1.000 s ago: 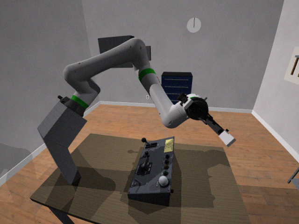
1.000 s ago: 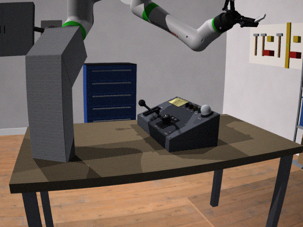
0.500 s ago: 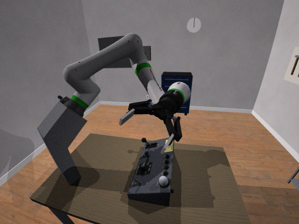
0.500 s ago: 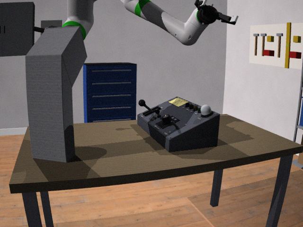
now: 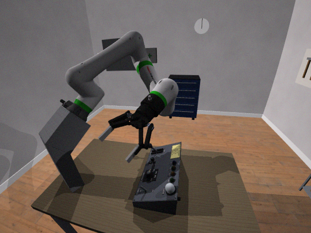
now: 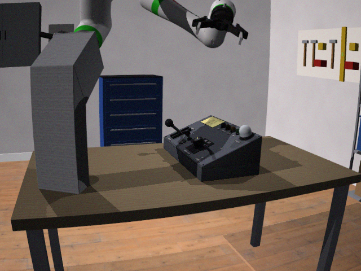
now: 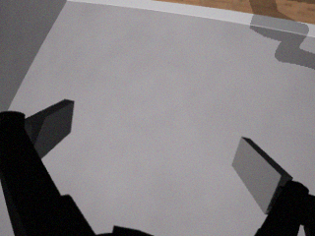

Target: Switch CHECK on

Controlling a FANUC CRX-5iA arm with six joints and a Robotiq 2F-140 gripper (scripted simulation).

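Note:
The dark console (image 5: pixel 158 175) stands on the table, right of the middle; it also shows in the exterior view (image 6: pixel 212 147). Its sloped face carries a black ball-topped lever (image 6: pixel 168 122), a joystick (image 6: pixel 198 141), a row of round buttons (image 5: pixel 173 168), a white dome (image 5: pixel 170 188) and a yellow label (image 5: pixel 175 151). The lettering is too small to read, so I cannot tell which control is CHECK. My gripper (image 5: pixel 117 146) (image 6: pixel 219 35) is open and empty. It hangs high above the table, over the console's far end. The wrist view shows the two fingers against a grey wall and a strip of wooden floor.
The grey robot pedestal (image 5: pixel 62 145) (image 6: pixel 62 113) stands on the table's left side. A blue drawer cabinet (image 5: pixel 185 96) stands against the back wall. The console reaches nearly to the table's back edge in the top view.

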